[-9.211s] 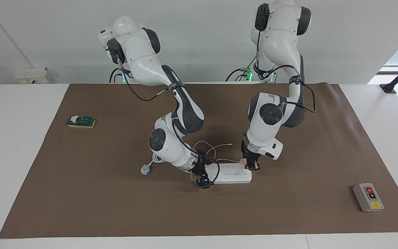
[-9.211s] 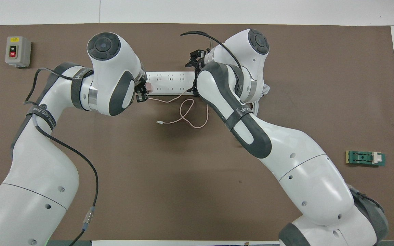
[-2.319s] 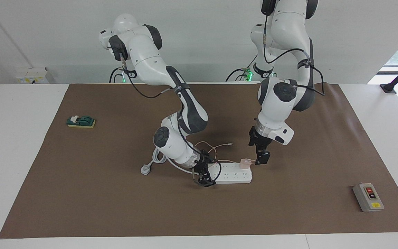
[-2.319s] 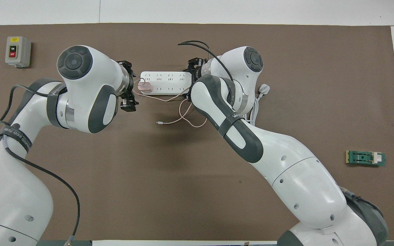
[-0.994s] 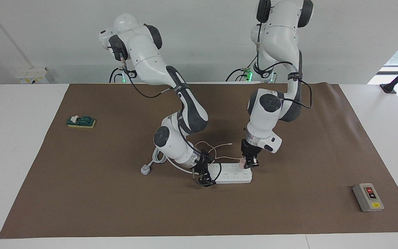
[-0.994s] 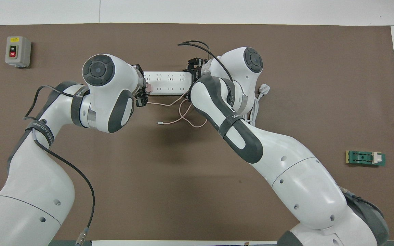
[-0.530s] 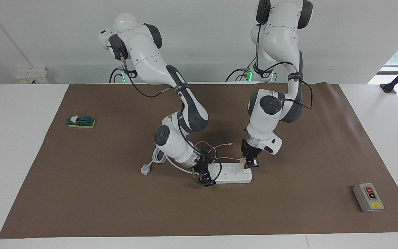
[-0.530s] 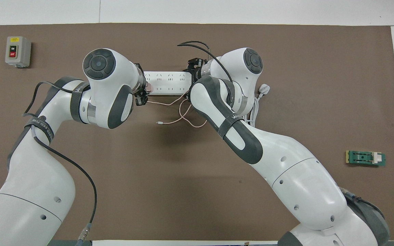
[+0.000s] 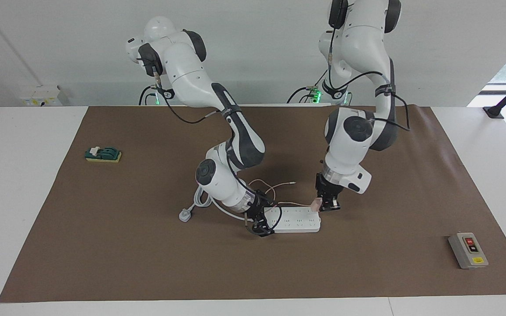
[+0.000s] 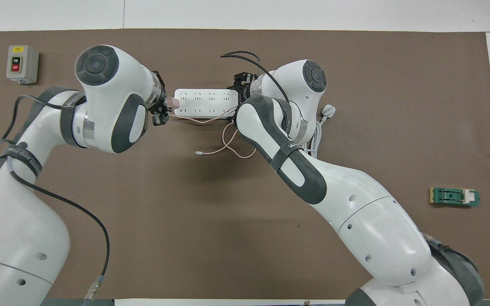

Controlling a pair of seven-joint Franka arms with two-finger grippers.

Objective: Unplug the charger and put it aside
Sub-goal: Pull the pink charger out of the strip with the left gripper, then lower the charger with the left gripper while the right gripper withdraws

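Observation:
The pale pink charger [image 9: 316, 203] is in my left gripper [image 9: 324, 205], which is shut on it and holds it just off the white power strip's [image 9: 296, 220] end toward the left arm's end of the table. In the overhead view the charger [image 10: 172, 103] sits beside the strip [image 10: 204, 103], at my left gripper [image 10: 163, 110]. Its thin pink cable [image 10: 228, 144] runs along the strip and loops on the mat nearer the robots. My right gripper [image 9: 258, 224] is shut on the strip's other end, also seen in the overhead view [image 10: 235, 98].
A white three-pin plug [image 9: 184, 216] with a thick white cord [image 9: 200, 198] lies beside the right arm. A grey switch box [image 9: 468, 250] stands toward the left arm's end. A green block [image 9: 103, 154] lies toward the right arm's end.
My left gripper came down onto the charger, shut on it, and has now pulled it up and off the strip toward the left arm's end. The right gripper has stayed on the strip.

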